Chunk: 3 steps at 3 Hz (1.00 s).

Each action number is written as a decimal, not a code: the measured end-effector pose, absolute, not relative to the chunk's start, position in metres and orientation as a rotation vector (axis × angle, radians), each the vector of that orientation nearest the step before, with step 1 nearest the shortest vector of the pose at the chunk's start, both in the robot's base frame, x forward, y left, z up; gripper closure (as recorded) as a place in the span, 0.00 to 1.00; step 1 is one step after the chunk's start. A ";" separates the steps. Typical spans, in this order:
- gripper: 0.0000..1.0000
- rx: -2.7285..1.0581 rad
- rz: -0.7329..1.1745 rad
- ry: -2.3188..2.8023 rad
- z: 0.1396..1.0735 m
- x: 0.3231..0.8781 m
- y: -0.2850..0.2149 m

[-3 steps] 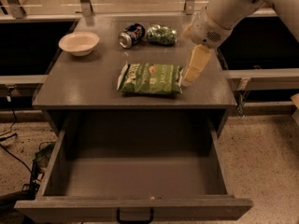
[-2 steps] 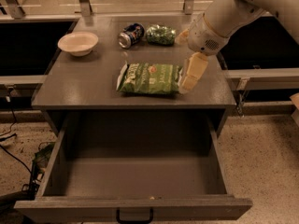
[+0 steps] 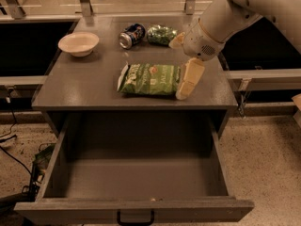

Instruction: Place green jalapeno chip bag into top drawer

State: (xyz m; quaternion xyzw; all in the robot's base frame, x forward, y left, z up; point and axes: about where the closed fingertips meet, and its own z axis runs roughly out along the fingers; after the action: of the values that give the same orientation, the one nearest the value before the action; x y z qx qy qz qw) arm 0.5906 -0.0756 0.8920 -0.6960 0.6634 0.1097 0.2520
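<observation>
The green jalapeno chip bag (image 3: 149, 79) lies flat in the middle of the cabinet top, white lettering facing up. My gripper (image 3: 179, 69) is at the bag's right end, open and empty. One cream finger (image 3: 190, 79) points down and hovers above the bag's right edge. The other finger (image 3: 177, 40) sticks out behind, near the small packet. The top drawer (image 3: 136, 210) is pulled fully open below the cabinet top, with nothing inside, and its black handle (image 3: 135, 218) is at the front centre.
A white bowl (image 3: 78, 43) sits at the back left of the top. A tipped soda can (image 3: 131, 35) and a small wrinkly green packet (image 3: 161, 34) lie at the back centre. Cables (image 3: 11, 147) run along the floor on the left.
My gripper has come down and slightly left, so its lower finger now hovers above the right end of the chip bag. The bag and the drawer have not moved.
</observation>
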 end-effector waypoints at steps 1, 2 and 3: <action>0.00 -1.879 0.309 1.798 0.890 0.604 -0.074; 0.00 -1.866 0.345 1.772 0.887 0.626 -0.065; 0.00 -1.869 0.377 1.757 0.882 0.644 -0.056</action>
State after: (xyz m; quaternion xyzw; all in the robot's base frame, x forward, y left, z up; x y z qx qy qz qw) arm 0.6445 -0.0560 0.8821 -0.6940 0.6522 0.1398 0.2710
